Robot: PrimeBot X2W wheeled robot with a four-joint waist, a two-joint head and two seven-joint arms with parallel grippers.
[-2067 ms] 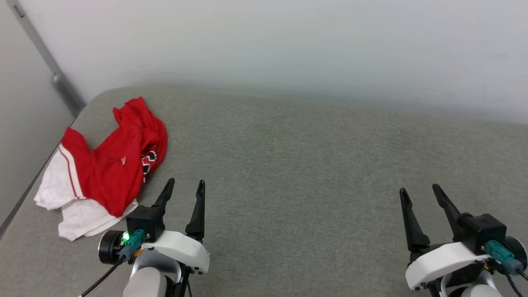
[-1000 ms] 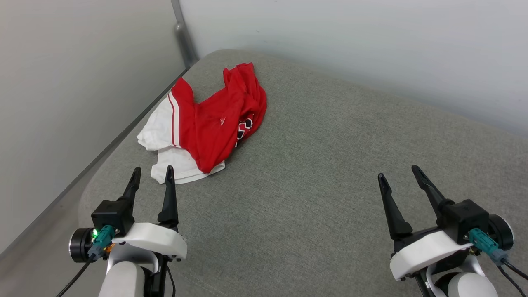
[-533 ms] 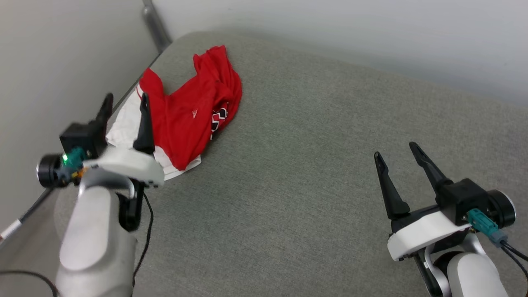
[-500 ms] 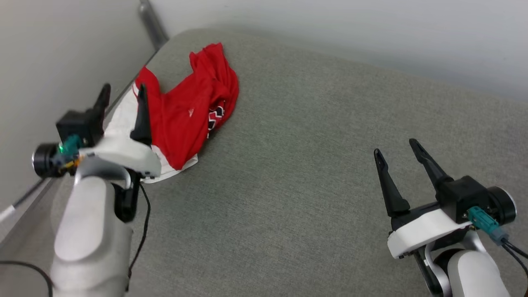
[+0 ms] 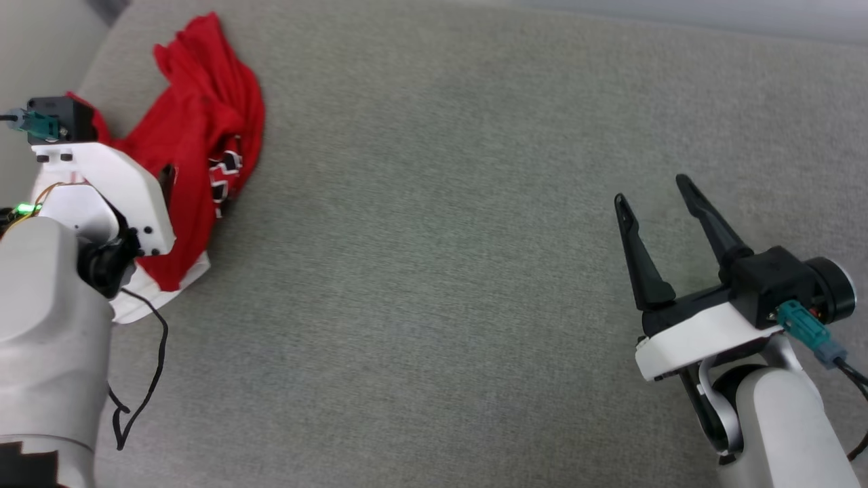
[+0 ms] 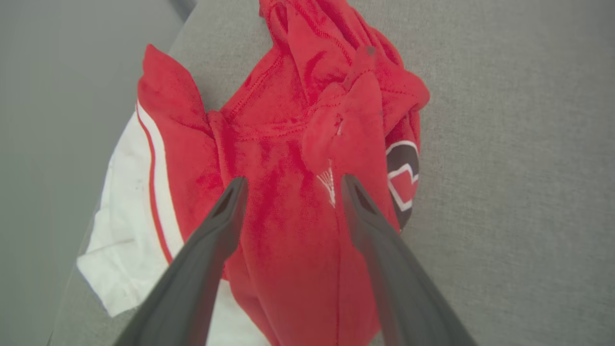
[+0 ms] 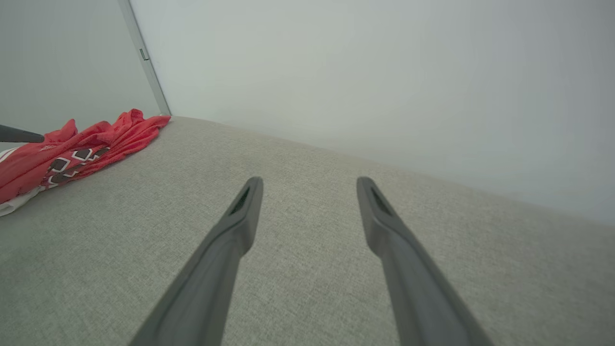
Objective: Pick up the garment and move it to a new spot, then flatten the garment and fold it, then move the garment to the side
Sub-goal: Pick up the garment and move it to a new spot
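From the head view, the red jersey point(image 5: 203, 115) lies crumpled at the far left corner of the grey upholstered pad point(image 5: 441, 271), with its white sleeve point(image 5: 135, 310) nearest me. My left arm's white wrist housing point(image 5: 108, 190) sits over the jersey and hides those fingers from this angle. The right gripper point(image 5: 649, 188) hovers well apart on the right, fingers spread wide with nothing between them.

In the left wrist view, the left gripper point(image 6: 292, 185) is spread fully and empty. It points down at the jersey's red body, with the small white logo point(image 6: 326, 180) between the tips. I cannot tell whether the tips touch cloth yet. The sleeve lies right at the pad's edge, beside the wall point(image 6: 43, 120).

In the right wrist view, the right fingers frame bare pad, and the jersey sits low at the far left.

My worry is that closing here pinches only the top layer, so the bundle slips free or lifts lopsided. Going too deep could dig the tips into the upholstery, and the sleeve could snag on the edge by the wall as I lift
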